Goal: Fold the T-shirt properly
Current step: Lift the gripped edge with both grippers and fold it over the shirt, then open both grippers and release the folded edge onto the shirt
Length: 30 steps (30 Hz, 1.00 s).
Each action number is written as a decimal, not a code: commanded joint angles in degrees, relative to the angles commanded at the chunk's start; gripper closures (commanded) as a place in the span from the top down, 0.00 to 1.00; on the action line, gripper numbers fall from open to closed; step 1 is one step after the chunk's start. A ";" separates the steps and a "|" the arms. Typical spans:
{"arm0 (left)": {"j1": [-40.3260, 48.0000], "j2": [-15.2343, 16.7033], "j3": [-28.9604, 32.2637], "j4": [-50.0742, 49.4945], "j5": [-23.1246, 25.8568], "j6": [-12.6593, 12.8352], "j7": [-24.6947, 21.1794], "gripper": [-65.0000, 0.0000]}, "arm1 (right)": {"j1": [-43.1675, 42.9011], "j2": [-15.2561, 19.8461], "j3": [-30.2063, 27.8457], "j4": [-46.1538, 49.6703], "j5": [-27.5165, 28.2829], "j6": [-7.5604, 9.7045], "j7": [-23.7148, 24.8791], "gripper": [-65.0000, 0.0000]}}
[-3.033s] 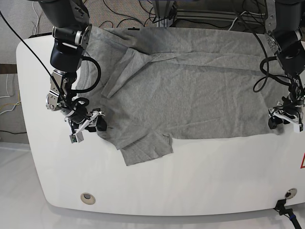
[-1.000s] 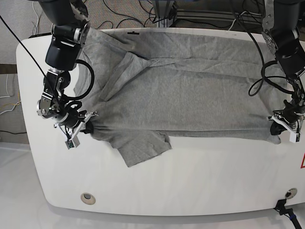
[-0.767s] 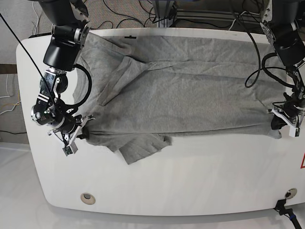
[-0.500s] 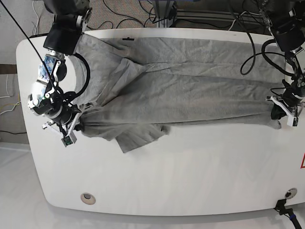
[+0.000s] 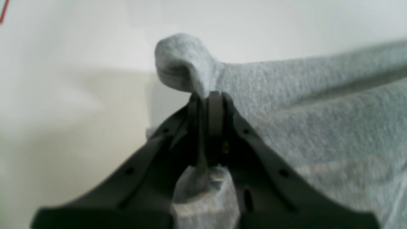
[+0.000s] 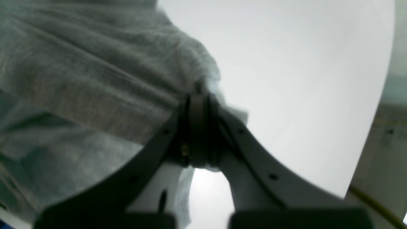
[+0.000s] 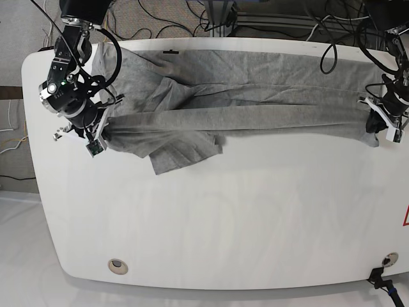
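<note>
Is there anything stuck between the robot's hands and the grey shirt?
No. Both the left gripper and the right gripper are shut directly on the edge of the heather-grey cotton T-shirt, with nothing visible between them on the white table.

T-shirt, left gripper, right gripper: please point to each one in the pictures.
T-shirt [image 7: 255, 96], base view, middle of the grey cloth.
Left gripper [image 5: 208, 98], left wrist view, fingertips shut on cloth.
Right gripper [image 6: 197, 98], right wrist view, fingertips shut on cloth.

Black arms [image 7: 70, 38], looped black cables, dark curved fingers [image 5: 216, 117].
</note>
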 joint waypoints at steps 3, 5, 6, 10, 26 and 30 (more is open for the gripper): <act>1.93 -0.09 -0.09 0.00 -0.09 0.00 0.00 0.00 | -2.02 -0.09 2.29 0.00 0.00 0.00 0.00 0.00; 3.16 -0.53 -0.97 0.00 -0.09 0.00 0.00 0.00 | -2.90 -0.09 3.78 0.44 0.00 0.00 0.00 0.00; 3.69 -0.88 -1.76 0.00 -0.09 0.00 0.00 0.00 | -3.52 0.26 3.78 0.62 0.00 0.00 -0.53 0.00; 4.48 -1.23 -2.20 0.00 0.00 0.00 0.00 0.00 | -4.04 1.93 3.87 1.49 0.00 0.00 -5.10 0.00; 11.52 -1.32 -2.46 -0.35 0.62 0.00 0.00 0.00 | -11.78 -2.11 3.43 1.23 -0.09 0.00 -6.07 0.00; 11.16 -1.23 0.00 -0.35 5.45 0.00 0.00 0.07 | -11.78 -2.55 3.43 1.23 -0.35 0.00 -6.07 0.17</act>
